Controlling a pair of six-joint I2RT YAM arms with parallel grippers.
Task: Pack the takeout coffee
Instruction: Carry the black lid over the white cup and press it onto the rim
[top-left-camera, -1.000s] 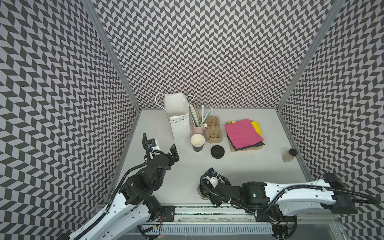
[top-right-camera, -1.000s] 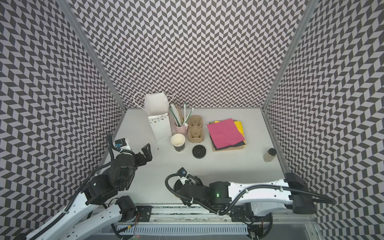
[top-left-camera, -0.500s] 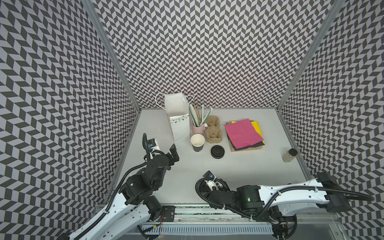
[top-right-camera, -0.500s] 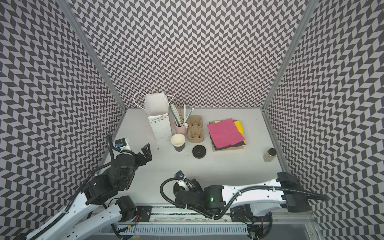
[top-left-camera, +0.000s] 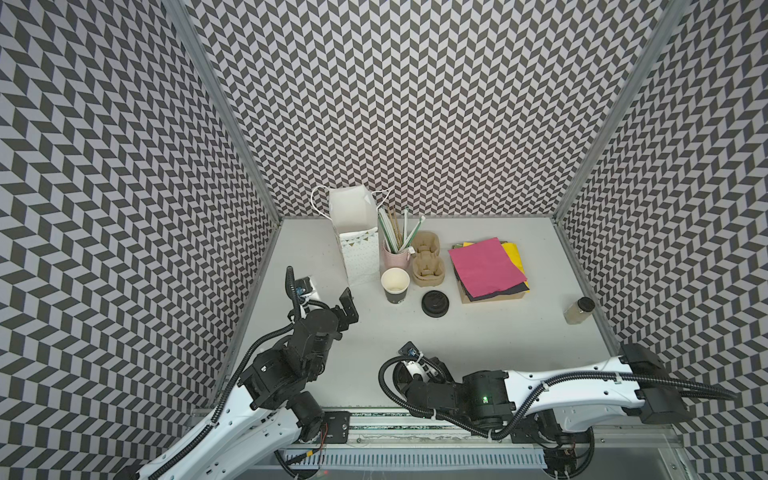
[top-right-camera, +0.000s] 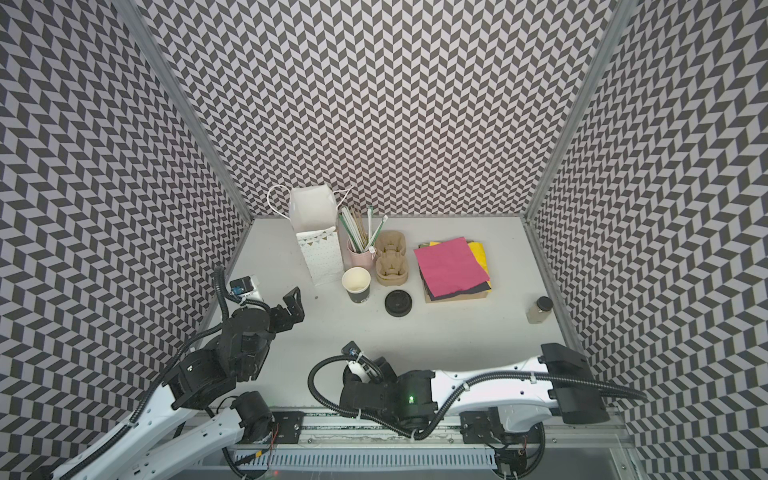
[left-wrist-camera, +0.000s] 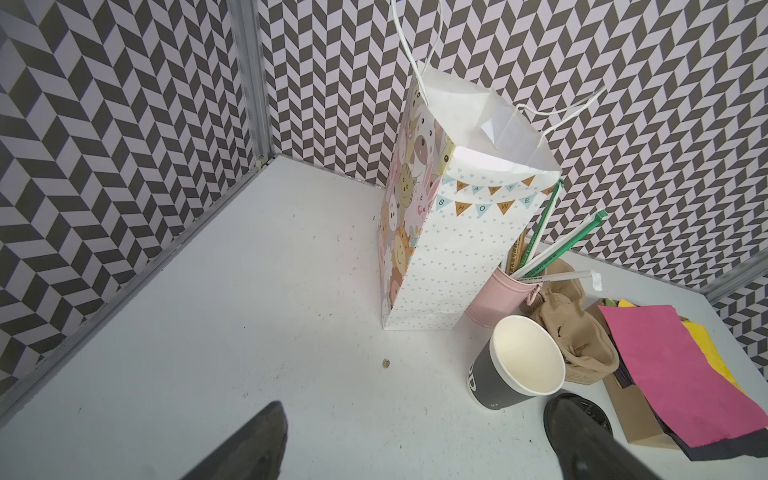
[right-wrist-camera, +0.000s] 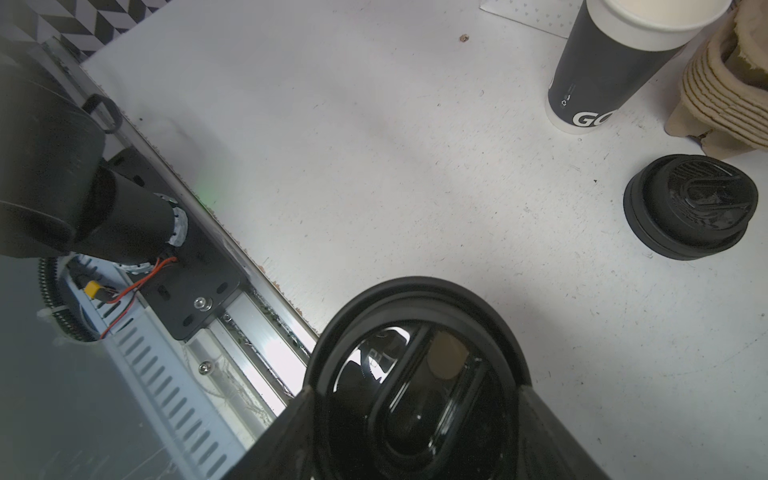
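Observation:
The takeout coffee (right-wrist-camera: 419, 386) shows its black domed lid in the right wrist view, held between the two fingers of my right gripper (right-wrist-camera: 415, 399), which is shut on it. It sits low by the table's front edge. In both top views the right gripper (top-left-camera: 409, 374) (top-right-camera: 358, 374) and its wrist cover the cup. My left gripper (top-left-camera: 348, 309) (top-right-camera: 294, 308) (left-wrist-camera: 415, 449) hovers open and empty over the left of the table, facing the white gift bag (top-left-camera: 353, 232) (left-wrist-camera: 457, 232).
A lidless dark cup (top-left-camera: 395, 284) (left-wrist-camera: 519, 361) (right-wrist-camera: 611, 62) stands beside a loose black lid (top-left-camera: 435, 303) (right-wrist-camera: 690, 205). Behind them are a pink can of straws (top-left-camera: 395, 253), tan cup carriers (top-left-camera: 428, 262) and coloured napkins (top-left-camera: 484, 266). A small tan bottle (top-left-camera: 578, 311) stands far right.
My right arm has shifted slightly left along the front edge with the cup still in its grip. The left arm has not moved.

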